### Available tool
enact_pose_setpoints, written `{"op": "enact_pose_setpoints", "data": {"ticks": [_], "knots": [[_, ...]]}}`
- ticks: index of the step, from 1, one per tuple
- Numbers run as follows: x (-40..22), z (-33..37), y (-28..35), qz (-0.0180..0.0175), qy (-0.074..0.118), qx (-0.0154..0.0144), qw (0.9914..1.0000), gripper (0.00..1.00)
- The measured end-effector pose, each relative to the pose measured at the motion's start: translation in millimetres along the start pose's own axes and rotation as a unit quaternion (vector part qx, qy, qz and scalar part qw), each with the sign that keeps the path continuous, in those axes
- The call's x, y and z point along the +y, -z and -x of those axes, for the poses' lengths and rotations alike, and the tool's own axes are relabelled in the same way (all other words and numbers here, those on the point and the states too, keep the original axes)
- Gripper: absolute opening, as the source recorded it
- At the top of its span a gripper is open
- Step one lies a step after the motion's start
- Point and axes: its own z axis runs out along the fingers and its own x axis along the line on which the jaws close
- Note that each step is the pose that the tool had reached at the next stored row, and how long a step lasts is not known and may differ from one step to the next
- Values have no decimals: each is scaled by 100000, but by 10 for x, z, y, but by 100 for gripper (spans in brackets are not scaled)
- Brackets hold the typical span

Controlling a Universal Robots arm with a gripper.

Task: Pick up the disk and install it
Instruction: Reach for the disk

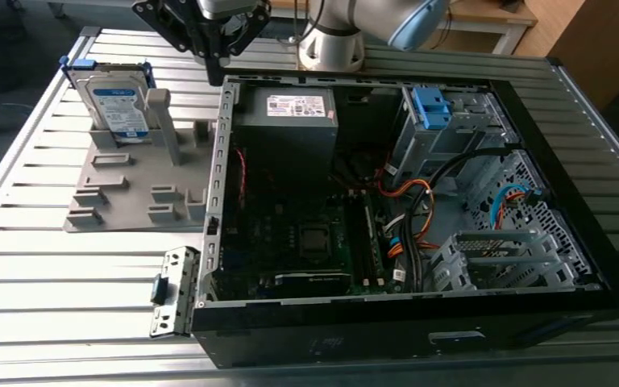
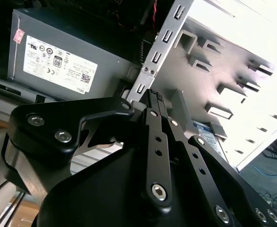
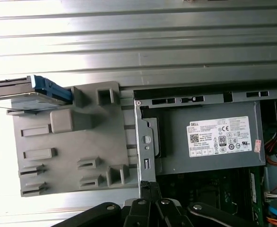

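The disk (image 1: 117, 101), a silver drive with a white-and-blue label and blue rails, stands upright on edge in a grey holder (image 1: 126, 189) at the exterior view's left, beside the open computer case (image 1: 567, 266). In the first wrist view the disk (image 3: 22, 91) shows edge-on at the holder's far corner. My gripper (image 1: 219, 66) hangs above the case's side wall, to the exterior view's right of the disk and apart from it. In both wrist views its black fingers meet at the tips (image 2: 152, 97) (image 3: 150, 188) with nothing between them.
Inside the case, a grey power supply (image 1: 284, 121) with a white sticker lies just below my gripper. A drive cage with a blue bracket (image 1: 430, 109) stands at the case's far right corner. Cables and a motherboard (image 1: 309, 242) cover the floor. Everything rests on a slatted metal table (image 1: 51, 274).
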Motion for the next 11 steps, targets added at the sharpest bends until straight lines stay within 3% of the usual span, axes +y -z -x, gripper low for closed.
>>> {"op": "enact_pose_setpoints", "data": {"ticks": [11], "knots": [[-12,-154,0,1,-3,-2,100000,11]]}}
